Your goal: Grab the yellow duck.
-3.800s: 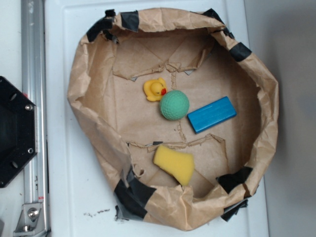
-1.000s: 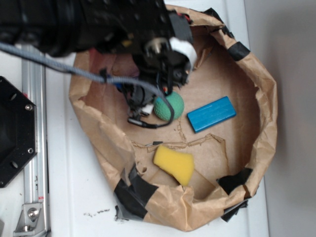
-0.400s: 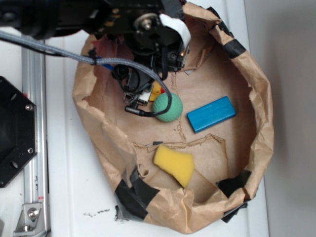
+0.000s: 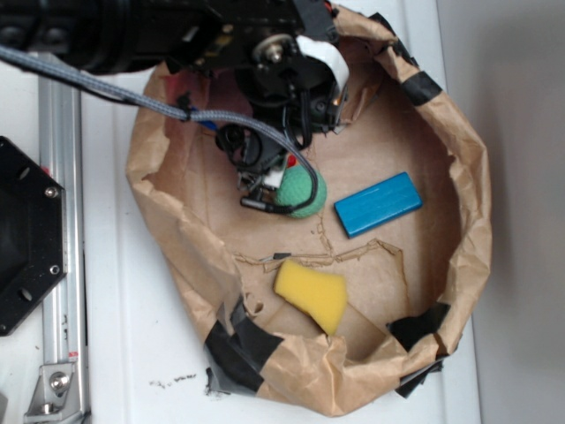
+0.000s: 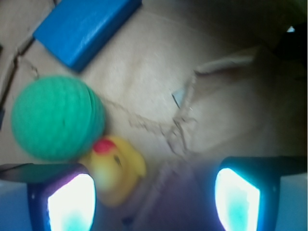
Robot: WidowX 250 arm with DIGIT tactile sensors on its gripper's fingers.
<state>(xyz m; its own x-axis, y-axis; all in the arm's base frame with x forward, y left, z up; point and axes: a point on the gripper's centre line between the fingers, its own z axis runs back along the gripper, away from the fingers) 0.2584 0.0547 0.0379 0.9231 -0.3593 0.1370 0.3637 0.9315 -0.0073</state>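
Trouble looks likely: pincer [image 5: 154, 202] hangs released, while the yellow duck [image 5: 115, 168] sits at eight o'clock in the wrist view — touching the green ball [image 5: 55, 118], beside one finger [image 5: 72, 202] — closing may nudge it away.

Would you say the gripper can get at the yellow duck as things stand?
Probably yes, though not cleanly. The gripper is open just above the yellow duck, but the duck sits by one finger, off-centre, touching the green ball, which may get nudged.

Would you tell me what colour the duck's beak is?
Red, on the yellow duck beside the ball; the wrist view shows it best.
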